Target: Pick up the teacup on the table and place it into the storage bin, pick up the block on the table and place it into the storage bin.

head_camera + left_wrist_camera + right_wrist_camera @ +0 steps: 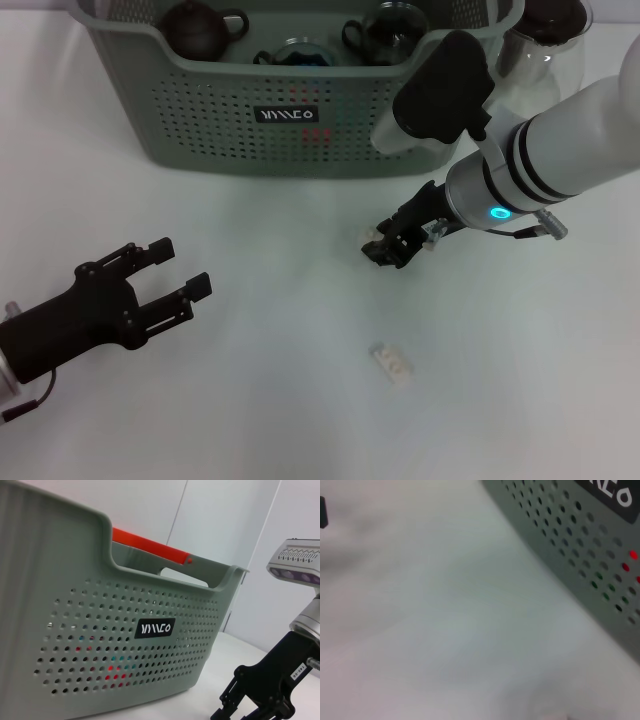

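Note:
The grey-green storage bin (210, 120) stands at the back of the white table and fills the left wrist view (75, 645); its perforated wall crosses a corner of the right wrist view (580, 540). Inside it lie a dark teapot (200, 28) and two glass teacups (392, 30). A small pale translucent block (391, 362) lies flat on the table towards the front. My right gripper (385, 247) hangs low over the table in front of the bin, well behind the block, and also shows in the left wrist view (250, 705). My left gripper (178, 277) is open and empty at the front left.
A clear glass pitcher (545, 40) with a black lid stands just right of the bin, behind my right arm. An orange-red bar (150, 545) shows beyond the bin's far rim. Bare white table lies between the two grippers.

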Controlling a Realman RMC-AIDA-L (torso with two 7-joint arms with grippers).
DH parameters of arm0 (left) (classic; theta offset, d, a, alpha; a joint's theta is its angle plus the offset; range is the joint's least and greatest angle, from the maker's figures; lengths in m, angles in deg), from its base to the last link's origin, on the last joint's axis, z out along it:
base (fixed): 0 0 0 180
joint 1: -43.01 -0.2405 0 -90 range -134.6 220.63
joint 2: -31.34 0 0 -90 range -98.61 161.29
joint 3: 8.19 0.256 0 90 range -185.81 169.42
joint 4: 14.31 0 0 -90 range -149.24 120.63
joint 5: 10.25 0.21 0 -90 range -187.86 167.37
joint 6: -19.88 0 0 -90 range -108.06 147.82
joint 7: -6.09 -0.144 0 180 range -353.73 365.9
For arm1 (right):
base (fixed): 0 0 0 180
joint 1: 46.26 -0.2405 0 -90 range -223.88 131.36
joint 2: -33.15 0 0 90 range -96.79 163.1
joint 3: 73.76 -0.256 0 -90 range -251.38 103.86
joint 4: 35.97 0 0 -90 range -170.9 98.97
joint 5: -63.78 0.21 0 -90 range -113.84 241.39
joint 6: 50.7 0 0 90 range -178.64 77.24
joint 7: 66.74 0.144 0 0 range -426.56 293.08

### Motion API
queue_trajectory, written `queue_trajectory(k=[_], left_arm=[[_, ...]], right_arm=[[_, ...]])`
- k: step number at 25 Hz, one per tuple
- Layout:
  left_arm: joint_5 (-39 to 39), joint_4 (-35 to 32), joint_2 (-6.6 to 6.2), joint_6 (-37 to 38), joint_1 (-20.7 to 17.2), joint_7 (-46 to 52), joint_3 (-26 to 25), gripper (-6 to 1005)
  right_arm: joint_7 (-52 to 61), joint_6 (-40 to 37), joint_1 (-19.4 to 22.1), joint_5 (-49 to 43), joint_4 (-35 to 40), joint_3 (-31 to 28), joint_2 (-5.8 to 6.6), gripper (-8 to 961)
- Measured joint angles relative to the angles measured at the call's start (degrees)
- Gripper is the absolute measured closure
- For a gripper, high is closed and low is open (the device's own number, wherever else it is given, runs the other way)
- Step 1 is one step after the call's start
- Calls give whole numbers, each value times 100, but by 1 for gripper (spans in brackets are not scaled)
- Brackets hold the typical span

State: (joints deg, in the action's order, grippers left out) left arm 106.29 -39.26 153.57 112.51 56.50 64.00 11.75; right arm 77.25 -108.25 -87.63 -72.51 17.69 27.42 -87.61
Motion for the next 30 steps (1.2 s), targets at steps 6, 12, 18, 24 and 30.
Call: queue_trajectory(k=[6, 12, 18, 24, 30], left_arm=[[0, 0, 2, 1, -3, 2, 0, 238], [0, 0, 2, 9, -5, 15, -1, 238], [-1, 0, -14, 49, 2, 27, -8, 238], [-9, 0, -23, 53, 36, 35, -9, 238], [-8, 0, -3, 19, 63, 36, -5, 237]], right_arm=[[36, -7, 7, -1, -5, -9, 1, 675], [169, -311, 155, -6, 521, -181, 46, 751], [115, -2143, 404, 195, 2062, -1399, 54, 735], [-10, -3519, 501, 1335, 3920, -2886, 56, 720], [-14, -1981, 215, 920, 3857, -2779, 43, 704]])
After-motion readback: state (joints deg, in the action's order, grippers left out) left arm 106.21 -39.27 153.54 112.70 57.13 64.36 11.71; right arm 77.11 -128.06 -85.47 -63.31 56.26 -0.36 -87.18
